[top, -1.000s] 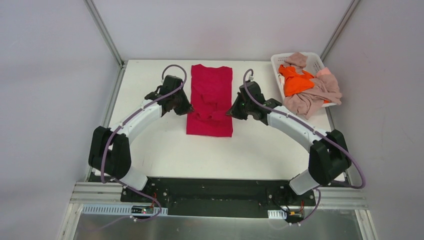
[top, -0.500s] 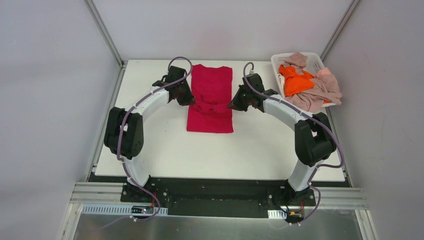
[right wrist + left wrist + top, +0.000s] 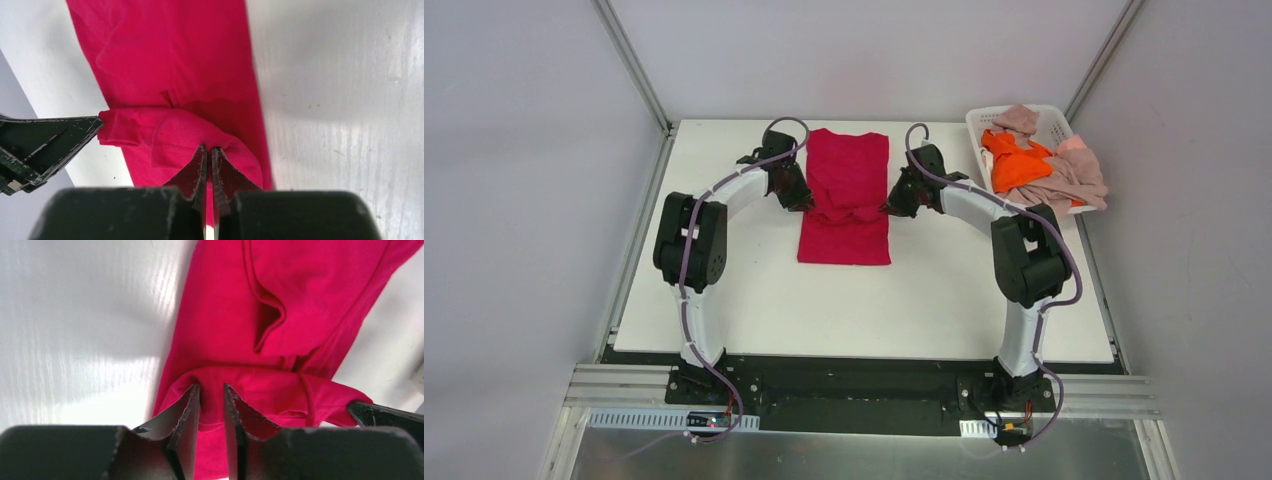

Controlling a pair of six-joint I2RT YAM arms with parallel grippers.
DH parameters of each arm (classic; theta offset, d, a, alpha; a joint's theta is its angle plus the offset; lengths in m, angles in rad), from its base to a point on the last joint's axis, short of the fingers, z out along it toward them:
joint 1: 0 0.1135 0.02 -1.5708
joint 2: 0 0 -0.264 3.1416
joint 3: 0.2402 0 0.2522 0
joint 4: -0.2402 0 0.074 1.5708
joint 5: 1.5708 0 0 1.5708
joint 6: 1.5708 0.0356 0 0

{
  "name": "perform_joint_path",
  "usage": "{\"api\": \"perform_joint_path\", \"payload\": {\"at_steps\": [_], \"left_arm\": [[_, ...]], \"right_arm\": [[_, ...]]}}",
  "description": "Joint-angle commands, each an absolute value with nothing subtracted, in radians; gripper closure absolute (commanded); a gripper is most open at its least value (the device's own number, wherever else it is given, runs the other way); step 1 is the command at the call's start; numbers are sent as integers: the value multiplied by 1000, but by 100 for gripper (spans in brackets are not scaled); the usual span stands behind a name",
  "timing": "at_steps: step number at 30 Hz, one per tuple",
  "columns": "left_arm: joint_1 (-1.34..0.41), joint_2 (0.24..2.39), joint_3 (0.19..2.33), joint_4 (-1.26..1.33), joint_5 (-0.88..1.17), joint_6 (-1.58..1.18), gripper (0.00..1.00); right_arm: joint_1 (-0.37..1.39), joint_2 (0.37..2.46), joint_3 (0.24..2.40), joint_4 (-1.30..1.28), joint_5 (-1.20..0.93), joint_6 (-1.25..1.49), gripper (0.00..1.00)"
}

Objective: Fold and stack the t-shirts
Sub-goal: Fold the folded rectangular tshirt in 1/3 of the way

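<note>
White arms (image 3: pixel 736 188) with black joints (image 3: pixel 690 242) and lilac cables (image 3: pixel 784 119).

Room around the red shirt (image 3: pixel 846 225)
Its sides are being blocked by the left arm (image 3: pixel 734 187) and the right arm (image 3: pixel 964 203); bare table (image 3: pixel 854 310) is being left on the near side, and the far right corner is being filled by the basket (image 3: pixel 1054 125).

Your top view: high, behind arm bases (image 3: pixel 696 378), looks down and forward over whole table (image 3: pixel 754 300). Your two wrist views: very close, looking down past own fingers (image 3: pixel 186 412). All three share red shirt (image 3: pixel 845 215) fold, mid-table.
</note>
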State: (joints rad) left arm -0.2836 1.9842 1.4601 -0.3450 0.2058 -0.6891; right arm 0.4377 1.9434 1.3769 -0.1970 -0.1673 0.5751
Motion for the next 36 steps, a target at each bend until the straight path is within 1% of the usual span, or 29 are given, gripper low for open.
{"api": "perform_joint_path", "payload": {"at_steps": [1,2,3,5,6,7,8,9,10,11,12,16,18,20,24,28,31,36], "left_arm": [[-258,2024,1522,-342,229,-670,72],[-252,2030,1532,-343,236,-669,67],[-245,2034,1537,-345,246,-667,61],[-231,2024,1545,-346,258,-663,42],[-225,2010,1547,-347,261,-657,32],[-219,1995,1548,-349,261,-650,20],[-216,1973,1544,-352,256,-643,9],[-214,1949,1537,-355,247,-636,2],[-212,1919,1524,-360,235,-629,1],[-212,1886,1506,-363,219,-625,1],[-212,1853,1479,-363,208,-624,1],[-212,1693,1328,-364,159,-635,1],[-212,1618,1241,-366,133,-646,1],[-212,1544,1147,-365,101,-659,1],[-212,1408,974,-365,52,-697,1],[-212,1303,866,-367,16,-718,1],[-212,1245,825,-379,-37,-733,1],[-212,1199,813,-379,-39,-730,1]], "right_arm": [[422,1985,1455,-173,-118,585,100],[420,1992,1467,-173,-117,590,98],[418,2001,1480,-180,-118,591,91],[414,2006,1509,-210,-117,583,74],[415,2000,1519,-227,-112,574,63],[414,1991,1525,-254,-104,563,44],[415,1974,1526,-274,-86,559,31],[415,1953,1519,-289,-65,557,22],[415,1921,1503,-295,-52,555,14],[415,1891,1479,-297,-45,554,3],[417,1859,1450,-297,-39,552,1],[471,1743,1317,-258,-76,505,1],[532,1715,1269,-232,-117,460,1],[590,1726,1270,-232,-154,426,1],[672,1806,1325,-196,-200,411,1],[699,1913,1421,-182,-233,397,1],[703,1987,1482,-177,-210,383,0],[694,2093,1597,-199,-133,342,1]]}}
